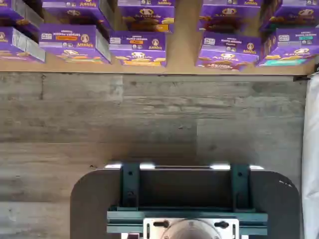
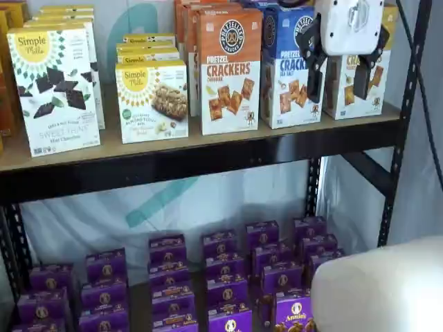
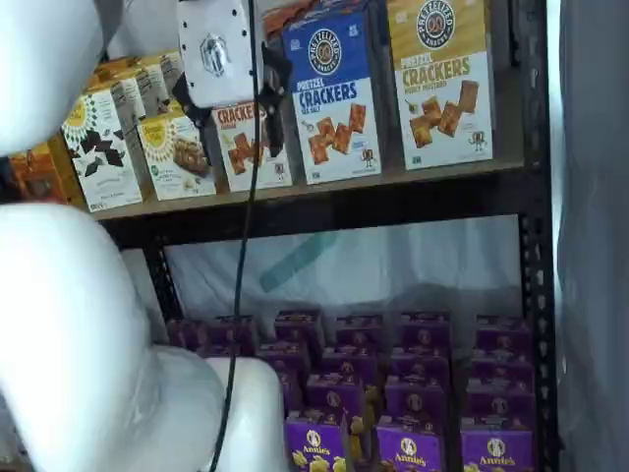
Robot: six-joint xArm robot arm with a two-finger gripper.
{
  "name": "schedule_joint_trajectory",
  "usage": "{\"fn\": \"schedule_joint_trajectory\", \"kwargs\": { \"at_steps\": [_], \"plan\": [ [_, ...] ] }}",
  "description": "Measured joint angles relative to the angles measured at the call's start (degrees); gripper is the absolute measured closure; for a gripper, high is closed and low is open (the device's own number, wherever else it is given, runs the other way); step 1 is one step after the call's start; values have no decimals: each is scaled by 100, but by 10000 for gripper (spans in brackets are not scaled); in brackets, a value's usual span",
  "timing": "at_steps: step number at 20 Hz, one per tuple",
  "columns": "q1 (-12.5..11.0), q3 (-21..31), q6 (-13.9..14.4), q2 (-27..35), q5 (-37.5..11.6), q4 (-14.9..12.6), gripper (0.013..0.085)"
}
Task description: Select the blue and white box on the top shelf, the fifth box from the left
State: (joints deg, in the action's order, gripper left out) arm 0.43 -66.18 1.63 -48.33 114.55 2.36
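The blue and white box (image 2: 286, 69) stands upright on the top shelf (image 2: 208, 158), between an orange-topped cracker box (image 2: 230, 69) and a yellow-topped one (image 2: 379, 76). It also shows in a shelf view (image 3: 334, 93) above the shelf's black beam (image 3: 324, 205). My gripper (image 2: 339, 81) hangs in front of the shelf, its white body high up and its two black fingers plainly apart, holding nothing. In this shelf view it sits just right of the blue box, mostly over the yellow-topped box. The gripper (image 3: 236, 113) appears left of the blue box from the other side.
Simple Mills boxes (image 2: 55, 83) fill the shelf's left part. Several purple Annie's boxes (image 2: 228, 277) (image 1: 139, 47) lie on the low level. A black upright (image 2: 405, 104) bounds the right end. My white arm (image 3: 79, 324) and a cable (image 3: 246, 246) fill the foreground.
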Motion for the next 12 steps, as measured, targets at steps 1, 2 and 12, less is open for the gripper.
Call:
{"fn": "schedule_joint_trajectory", "kwargs": {
  "at_steps": [1, 2, 12],
  "plan": [
    [-95, -26, -45, 31, 58, 109, 130],
    [-263, -55, -119, 69, 127, 285, 130],
    [-33, 123, -48, 24, -326, -24, 130]
  ]
}}
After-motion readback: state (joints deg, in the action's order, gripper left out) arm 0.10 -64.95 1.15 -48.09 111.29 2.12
